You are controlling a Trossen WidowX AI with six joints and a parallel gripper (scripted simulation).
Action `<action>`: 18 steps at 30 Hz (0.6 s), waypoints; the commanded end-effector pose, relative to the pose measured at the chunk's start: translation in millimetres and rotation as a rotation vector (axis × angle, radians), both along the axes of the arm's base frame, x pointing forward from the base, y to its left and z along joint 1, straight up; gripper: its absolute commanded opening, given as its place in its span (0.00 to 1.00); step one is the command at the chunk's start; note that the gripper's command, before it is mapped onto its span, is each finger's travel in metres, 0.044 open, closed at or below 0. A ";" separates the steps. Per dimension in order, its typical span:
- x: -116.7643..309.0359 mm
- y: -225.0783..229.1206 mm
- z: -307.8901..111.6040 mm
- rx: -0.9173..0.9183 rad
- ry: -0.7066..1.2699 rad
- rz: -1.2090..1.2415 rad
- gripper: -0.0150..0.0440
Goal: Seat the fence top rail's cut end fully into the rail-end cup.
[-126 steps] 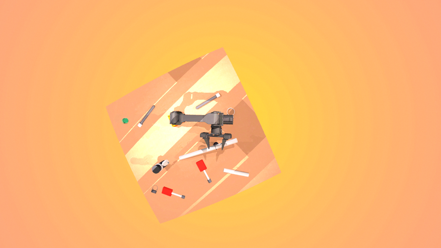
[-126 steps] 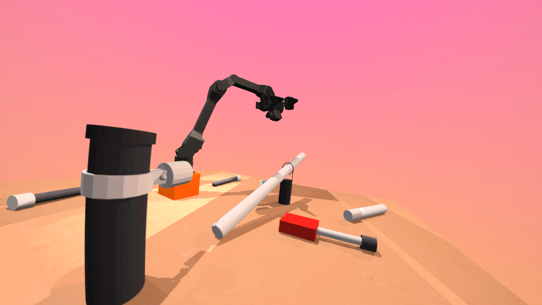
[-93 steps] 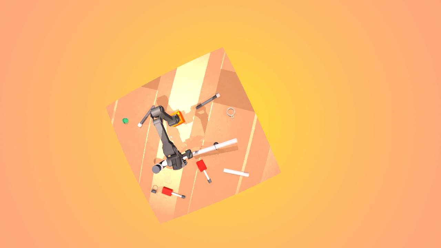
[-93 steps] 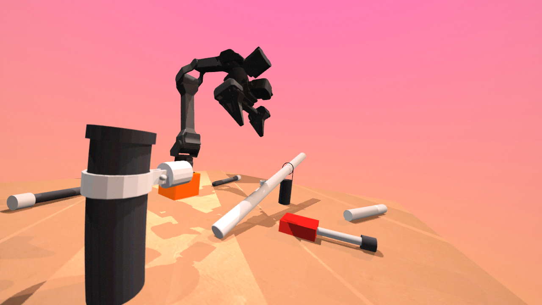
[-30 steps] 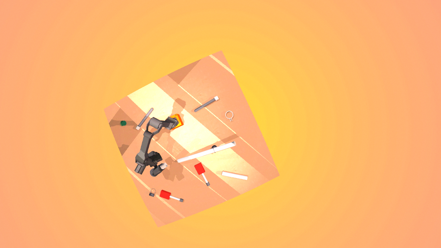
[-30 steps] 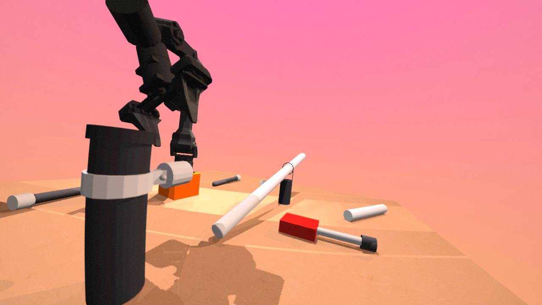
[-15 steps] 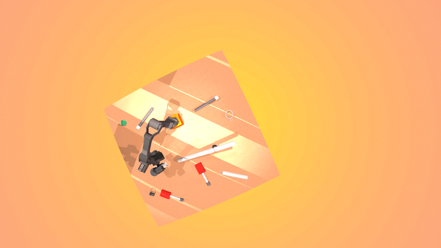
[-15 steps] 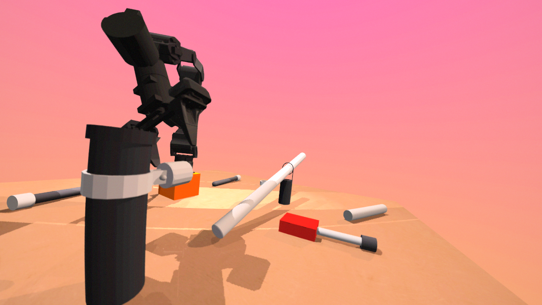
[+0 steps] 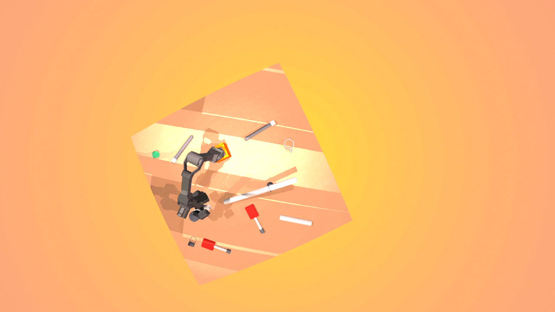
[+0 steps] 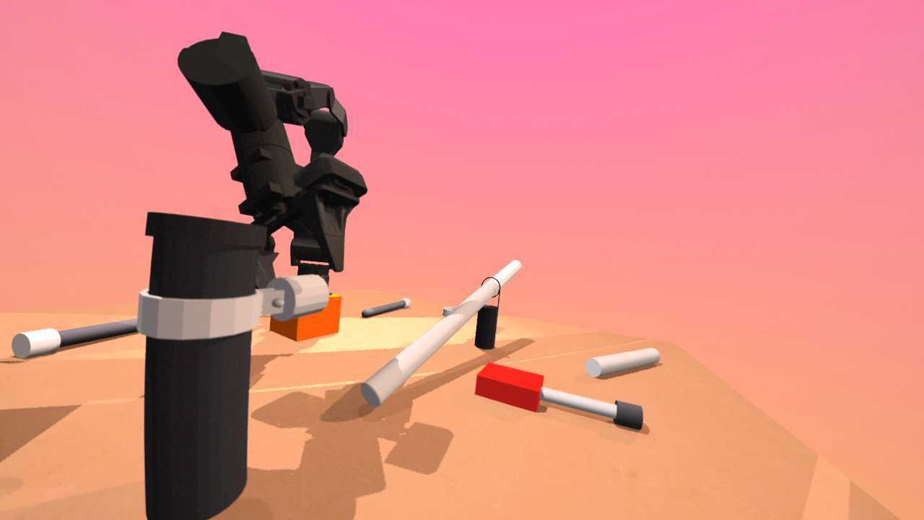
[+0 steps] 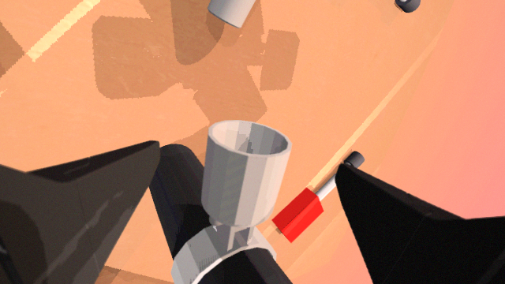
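The white rail (image 9: 254, 193) (image 10: 445, 329) (image 11: 233, 9) passes through the thin loop on the small dark post (image 10: 486, 328) and slopes down toward the big post. Its near end is low, apart from the end cup. The dark big post (image 10: 197, 414) (image 11: 173, 177) stands upright with the pale brace band (image 10: 197, 315) (image 11: 193, 256) just below its cap. The pale cup (image 10: 304, 297) (image 11: 241, 193) hangs on the band, its open mouth visible and empty in the wrist view. My gripper (image 9: 203, 205) (image 10: 300, 276) (image 11: 251, 161) is open above the cup, its fingers to either side in the wrist view, holding nothing.
Red-block tools (image 9: 251, 211) (image 9: 207, 244) lie near the rail and posts; one also shows in the exterior view (image 10: 509, 386). A white cylinder (image 9: 295, 220) (image 10: 623, 362), dark rods (image 9: 182, 148) (image 9: 259, 131), a white ring clamp (image 9: 284, 144) and an orange block (image 10: 316, 323) lie around.
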State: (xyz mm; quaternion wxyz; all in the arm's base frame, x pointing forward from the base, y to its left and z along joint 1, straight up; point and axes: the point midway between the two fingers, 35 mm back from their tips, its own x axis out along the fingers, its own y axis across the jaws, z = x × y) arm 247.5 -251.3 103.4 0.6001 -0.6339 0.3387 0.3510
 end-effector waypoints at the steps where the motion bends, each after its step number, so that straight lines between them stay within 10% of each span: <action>1: 1.7 1.2 -8.4 0.005 0.008 -0.005 1.00; 18: 15.6 2.9 -32.1 0.006 0.006 -0.005 1.00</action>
